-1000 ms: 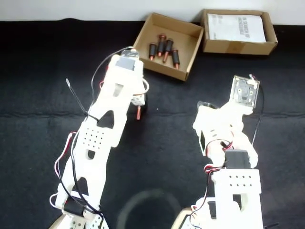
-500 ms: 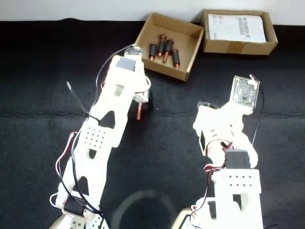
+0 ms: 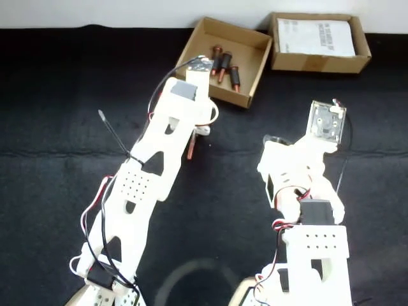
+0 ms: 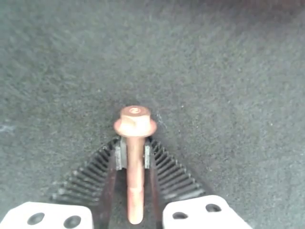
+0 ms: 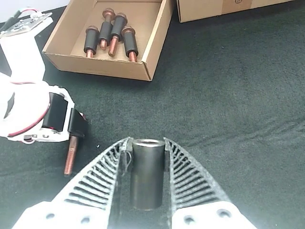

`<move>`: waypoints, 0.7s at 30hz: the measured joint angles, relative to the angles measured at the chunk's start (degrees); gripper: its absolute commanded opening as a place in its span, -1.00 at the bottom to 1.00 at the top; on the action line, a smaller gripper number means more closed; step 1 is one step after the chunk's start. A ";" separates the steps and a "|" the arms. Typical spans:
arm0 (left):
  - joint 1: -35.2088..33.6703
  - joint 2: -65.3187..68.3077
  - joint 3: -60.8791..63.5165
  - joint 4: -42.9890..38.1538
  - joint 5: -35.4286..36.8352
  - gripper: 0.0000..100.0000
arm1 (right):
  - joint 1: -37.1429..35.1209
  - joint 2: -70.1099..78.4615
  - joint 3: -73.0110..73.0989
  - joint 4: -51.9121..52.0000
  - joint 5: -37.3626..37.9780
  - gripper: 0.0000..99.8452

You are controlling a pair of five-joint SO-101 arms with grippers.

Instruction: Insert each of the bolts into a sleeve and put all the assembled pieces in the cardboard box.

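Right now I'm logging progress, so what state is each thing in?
Left jaws: shut on the bolt.
Bolt: gripped by its shank, nothing fitted on it.
Right jaws: shut on the sleeve.
Sleeve: gripped, open end showing, no bolt inside.
Cardboard box: open, four assembled pieces lying inside.
Second box: open, a printed sheet lying in it.

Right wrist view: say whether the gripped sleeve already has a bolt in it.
No, the sleeve has an empty open end, and the bolt in the left gripper hangs apart from it.
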 measured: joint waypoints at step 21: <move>-5.80 -6.86 -23.47 4.40 0.00 -0.98 | -0.88 0.00 11.69 -20.04 0.00 -0.98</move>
